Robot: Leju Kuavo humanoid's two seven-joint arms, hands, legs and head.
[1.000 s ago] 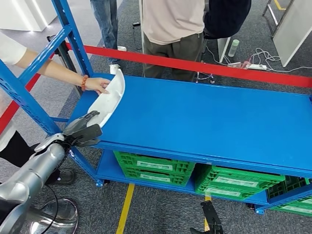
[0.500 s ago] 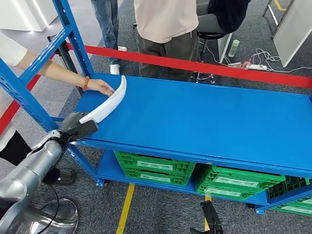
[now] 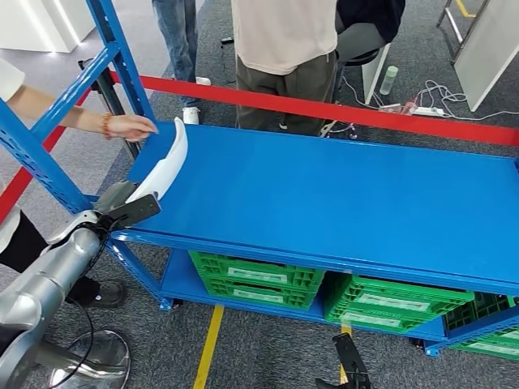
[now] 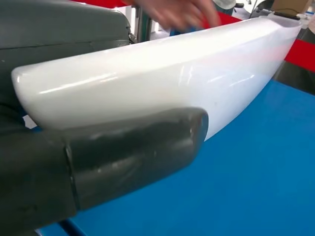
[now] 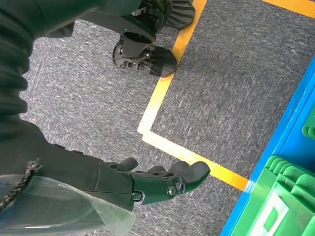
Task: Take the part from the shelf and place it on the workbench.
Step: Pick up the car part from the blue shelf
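The white curved part (image 3: 165, 166) stands on its edge at the left end of the blue shelf top (image 3: 343, 194). My left hand (image 3: 126, 207) grips its near end at the shelf's front left corner. In the left wrist view the part (image 4: 167, 83) lies between my dark thumb (image 4: 137, 147) and the palm behind it. A person's hand (image 3: 131, 127) hovers just left of the part's far tip, apart from it. My right hand (image 5: 156, 182) hangs over the grey floor, holding nothing, its fingers stretched out.
Blue shelf uprights (image 3: 122, 65) rise at the left. A red barrier (image 3: 343, 109) runs behind the shelf, with people (image 3: 281, 49) standing beyond it. Green crates (image 3: 257, 279) sit on the lower shelf. A yellow floor line (image 5: 167, 78) runs by my right hand.
The person's hand has let go of the part and drawn back to the left. The part has tipped onto its edge and its far end swung left, with my left hand holding its near end.
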